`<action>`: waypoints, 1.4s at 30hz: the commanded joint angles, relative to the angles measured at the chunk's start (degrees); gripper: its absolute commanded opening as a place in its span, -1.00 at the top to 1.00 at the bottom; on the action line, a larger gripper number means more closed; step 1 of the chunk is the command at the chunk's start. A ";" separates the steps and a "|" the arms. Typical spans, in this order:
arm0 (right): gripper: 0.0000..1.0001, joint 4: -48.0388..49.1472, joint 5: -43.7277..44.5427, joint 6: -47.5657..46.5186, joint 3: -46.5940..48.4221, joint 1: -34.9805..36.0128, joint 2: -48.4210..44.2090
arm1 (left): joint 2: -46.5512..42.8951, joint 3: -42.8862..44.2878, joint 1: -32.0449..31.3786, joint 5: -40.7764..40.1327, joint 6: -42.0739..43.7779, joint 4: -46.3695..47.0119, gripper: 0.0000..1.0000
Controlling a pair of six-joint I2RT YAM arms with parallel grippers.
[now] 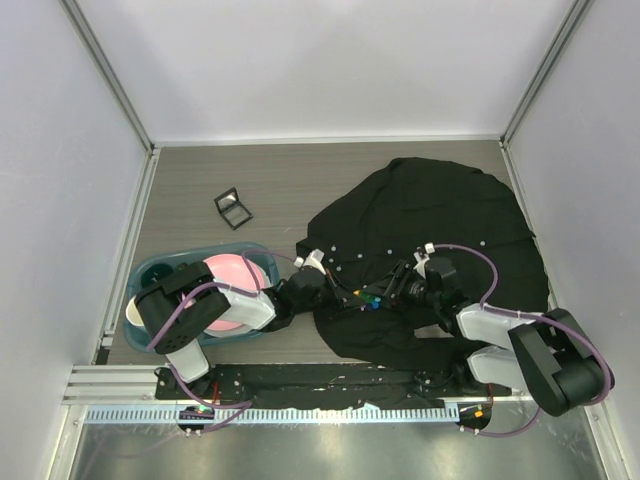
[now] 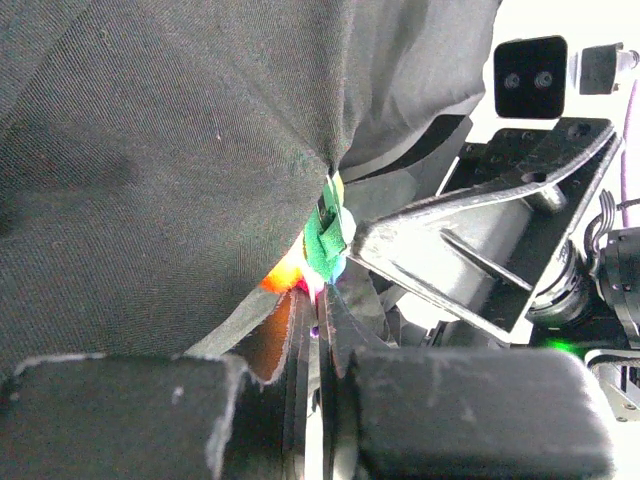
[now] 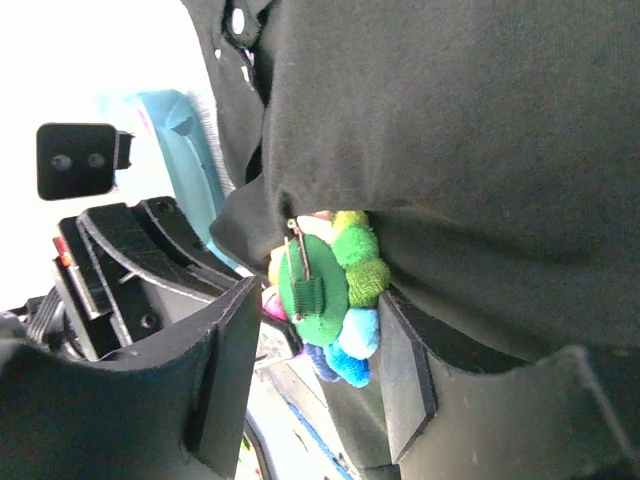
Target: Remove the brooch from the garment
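Observation:
The garment point(image 1: 440, 210), a black shirt, lies bunched at the table's right and fills the top of both wrist views point(image 2: 180, 150) point(image 3: 450, 120). The brooch point(image 1: 372, 300) hangs from a lifted fold; its green felt back with the pin point(image 3: 320, 285) faces the right wrist camera, green, blue and pink petals around it. My left gripper point(image 2: 318, 292) is shut, its tips pinching the brooch's point(image 2: 325, 245) pink and purple petal edge from below. My right gripper point(image 3: 315, 350) stands open around the brooch. One of its fingers point(image 3: 405, 365) sits close to the blue petals; the other is farther off.
A teal basin point(image 1: 150, 272) holding a pink dish point(image 1: 235, 275) stands at the left, under the left arm. A small black square frame point(image 1: 233, 208) lies on the table behind it. The two grippers point(image 1: 345, 297) point(image 1: 392, 292) face each other very closely over the shirt's near edge.

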 commanded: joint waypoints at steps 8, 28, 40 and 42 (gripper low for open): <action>0.01 6.43 -4.59 -7.52 4.36 -1.50 7.20 | -1.34 -1.31 0.19 1.13 -0.09 3.54 1.00; 0.16 9.33 -10.48 -11.04 5.60 -2.64 10.98 | -0.11 -2.10 0.19 1.31 -0.70 5.21 1.00; 0.35 11.09 -11.18 -12.09 5.51 -2.64 14.14 | -0.73 -2.37 0.10 0.78 -0.53 4.69 1.00; 0.36 11.53 -11.27 -11.92 5.34 -2.56 14.41 | -0.82 -2.37 0.19 0.69 -0.61 4.69 1.00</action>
